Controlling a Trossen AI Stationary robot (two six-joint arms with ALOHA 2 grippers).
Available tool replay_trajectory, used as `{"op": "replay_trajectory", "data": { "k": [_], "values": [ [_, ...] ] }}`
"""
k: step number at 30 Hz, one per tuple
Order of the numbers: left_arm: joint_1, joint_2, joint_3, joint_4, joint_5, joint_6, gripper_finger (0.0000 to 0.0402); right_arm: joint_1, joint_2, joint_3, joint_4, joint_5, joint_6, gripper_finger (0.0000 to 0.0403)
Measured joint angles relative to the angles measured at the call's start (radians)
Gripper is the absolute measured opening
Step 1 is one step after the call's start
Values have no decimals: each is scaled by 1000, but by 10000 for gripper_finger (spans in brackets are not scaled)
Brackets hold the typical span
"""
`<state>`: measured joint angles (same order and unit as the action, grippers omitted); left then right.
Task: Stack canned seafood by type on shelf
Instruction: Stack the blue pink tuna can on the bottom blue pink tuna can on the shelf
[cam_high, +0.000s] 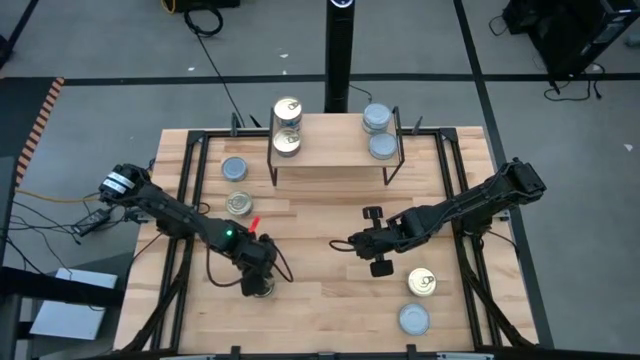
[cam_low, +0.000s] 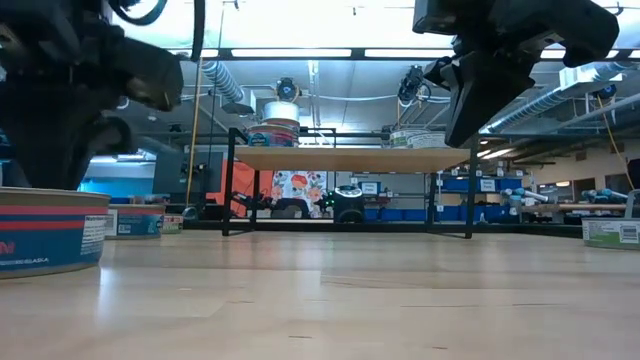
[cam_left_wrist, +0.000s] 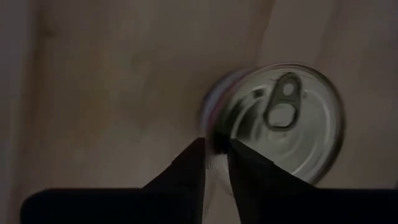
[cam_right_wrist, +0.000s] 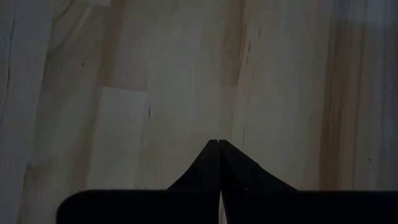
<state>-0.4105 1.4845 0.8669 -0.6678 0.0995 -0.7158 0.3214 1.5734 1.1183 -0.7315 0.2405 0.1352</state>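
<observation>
The left hand (cam_high: 259, 286) sits directly over a silver-topped tin (cam_left_wrist: 280, 121), fingers slightly parted astride its rim; the right hand (cam_high: 352, 243) is clenched, empty.

Desk (cam_high: 320, 270): pale wood in jointed strips, smooth with a soft satin sheen, grain and dark seams plain in the wrist views. Shelf (cam_high: 335, 152): same light wood plank, matt, on thin black metal legs. Tin under the left end effector (cam_left_wrist: 214, 149): bright metal top (cam_left_wrist: 283, 127), glossy, with a pressed ring and pull tab. Near-left tin (cam_low: 45, 232) in the low view: printed blue and red wrap, slight gloss. Gold-topped tins (cam_high: 287, 110) on the shelf, shiny metal; blue-grey tops (cam_high: 378, 118) duller. Right end effector (cam_right_wrist: 219, 152): dark, matt fingers. Floor around the desk (cam_high: 100, 60): grey, matt.
</observation>
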Motion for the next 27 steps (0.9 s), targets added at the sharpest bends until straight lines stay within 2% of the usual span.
{"op": "replay_trajectory", "data": {
  "k": [4, 8, 15, 22, 27],
  "values": [
    [10, -3, -37, 85, 44, 0, 63, 0, 0, 0, 0, 0, 0, 9],
    [17, -4, -42, 85, 47, 9, 59, 0, 0, -1, 3, 0, 0, 9],
    [17, -2, -26, 65, 47, 82, 7, 0, 0, -1, 3, 0, -3, 9],
    [16, 2, 42, -24, -21, 136, 2, 0, 0, -1, -3, 0, -8, 9],
    [4, 2, 108, -106, -115, 163, 1, 0, 0, -1, -3, 5, -8, 9]
  ]
}}
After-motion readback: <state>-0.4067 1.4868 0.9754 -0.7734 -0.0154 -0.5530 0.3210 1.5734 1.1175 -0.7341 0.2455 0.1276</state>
